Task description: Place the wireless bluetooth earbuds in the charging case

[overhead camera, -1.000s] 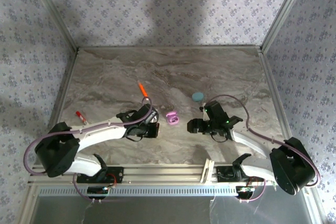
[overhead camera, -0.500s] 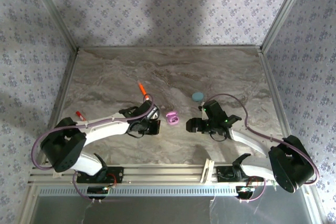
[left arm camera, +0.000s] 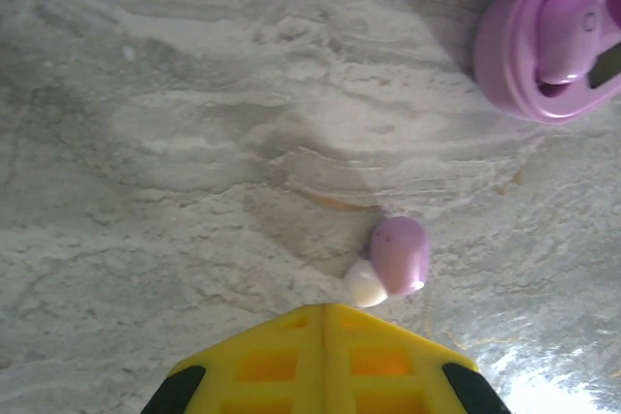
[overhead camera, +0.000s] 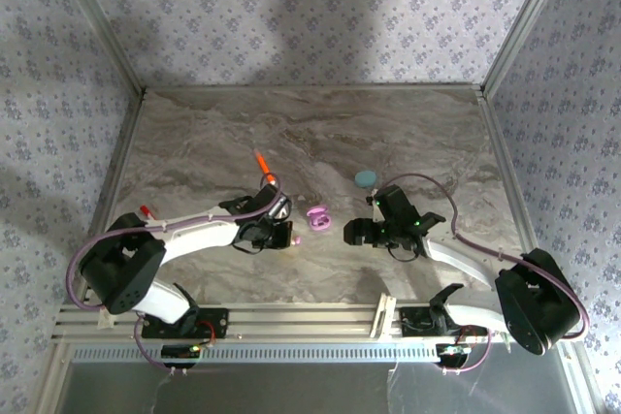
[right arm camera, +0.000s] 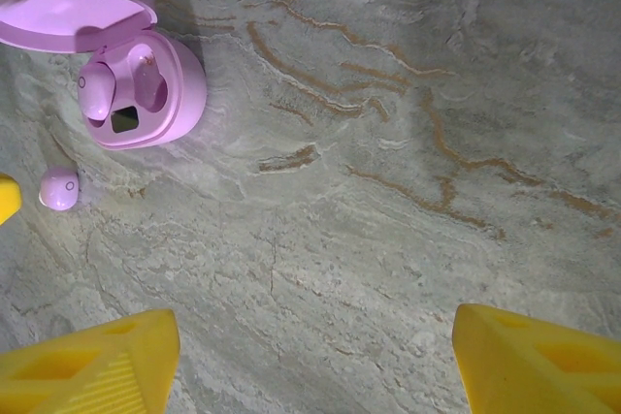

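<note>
the left gripper (left arm camera: 325,309) has its yellow fingers (left arm camera: 262,361) clenched together with nothing between them, low over the marble table (left arm camera: 175,94). a loose pink earbud (left arm camera: 399,255) lies on the table just beyond those closed tips and a little to their right in the left wrist view, its pale stem end nearest the fingers; a thin gap seems to separate them. farther on and to the right in that view sits the open pink charging case (left arm camera: 505,55), with another pink earbud (left arm camera: 566,34) seated in one of its wells. from above, the left gripper (overhead camera: 284,236) sits just left of the case (overhead camera: 319,219), and the right gripper (overhead camera: 355,233) is just right of it, so the case lies between the two. the right gripper (right arm camera: 315,341) stands wide open and empty over bare marble; in its wrist view the case (right arm camera: 179,84), lid up, lies ahead at upper left, and the loose earbud (right arm camera: 59,187) rests near it at the left edge, well off from the right fingers (right arm camera: 87,361). farther back on the table are a closed cyan case (overhead camera: 366,178) and an orange stick (overhead camera: 264,167).
</note>
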Controlling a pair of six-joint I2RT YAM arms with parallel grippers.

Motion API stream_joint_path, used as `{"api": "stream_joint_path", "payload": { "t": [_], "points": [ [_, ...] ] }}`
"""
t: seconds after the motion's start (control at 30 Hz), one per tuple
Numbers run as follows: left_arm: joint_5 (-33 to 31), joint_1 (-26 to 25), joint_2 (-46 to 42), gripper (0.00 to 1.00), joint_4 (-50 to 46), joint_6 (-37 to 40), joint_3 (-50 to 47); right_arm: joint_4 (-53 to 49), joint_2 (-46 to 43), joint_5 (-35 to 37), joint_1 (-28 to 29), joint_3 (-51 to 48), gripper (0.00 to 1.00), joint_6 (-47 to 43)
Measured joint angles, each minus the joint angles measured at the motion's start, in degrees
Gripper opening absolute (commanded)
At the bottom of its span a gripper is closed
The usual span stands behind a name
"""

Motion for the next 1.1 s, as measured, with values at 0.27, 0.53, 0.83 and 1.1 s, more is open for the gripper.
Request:
{"api": "stream_joint_path", "payload": {
  "t": [0.27, 0.53, 0.83, 1.1],
  "points": [
    [-0.02, 1.07, -0.66, 0.07, -0.04, 0.44, -0.92, 0.00, -0.02, 0.00, 0.28, 0.00, 0.76, 0.00],
    [-0.07, 3.58, -8.81, 0.34, -0.07, 1.73, -2.64, 2.10, 0.76, -1.05, 2.58, 1.16, 0.70, 2.84],
    [-1.33, 10.45, -22.18, 0.76, 2.16, 5.81, -3.87, 6.80, 9.66, 1.22, 10.34, 7.41, 0.61, 9.94],
    [-3.54, 15.08, -29.24, 1.00, 10.45, 5.79, -11.63, 10.49, 17.92, 4.83, 16.11, 13.18, 0.44, 16.72]
  ]
}}
